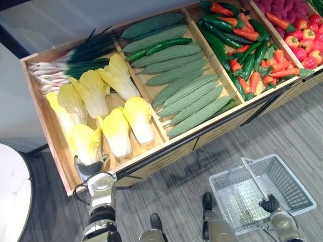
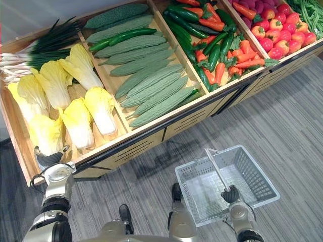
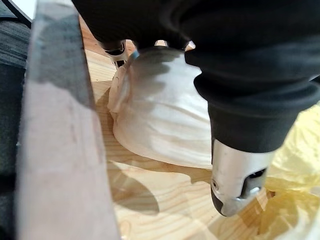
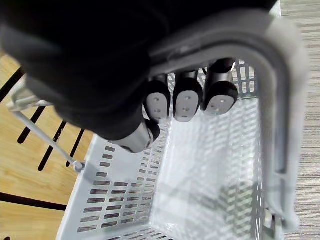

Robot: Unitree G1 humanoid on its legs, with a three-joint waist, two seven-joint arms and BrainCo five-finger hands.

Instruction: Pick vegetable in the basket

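Note:
Several yellow napa cabbages lie in the front-left compartment of a wooden display stand (image 1: 151, 156). My left hand (image 1: 91, 168) reaches over the stand's front edge to the white base of the nearest cabbage (image 1: 85, 143). In the left wrist view the fingers (image 3: 120, 50) sit on one side of that cabbage (image 3: 160, 115) and the thumb (image 3: 235, 185) on the other, not closed on it. My right hand (image 4: 185, 100) is curled round the handle (image 4: 280, 90) of a grey plastic basket (image 1: 298, 189). The empty basket hangs low in front of the stand.
Spring onions lie behind the cabbages; the other compartments hold bitter gourds and cucumbers (image 1: 176, 75), green chillies and orange carrots (image 1: 242, 45), and red-and-yellow apples (image 1: 303, 35). A white round table (image 1: 10, 191) stands at my left. Grey plank floor (image 1: 282, 131) lies under the basket.

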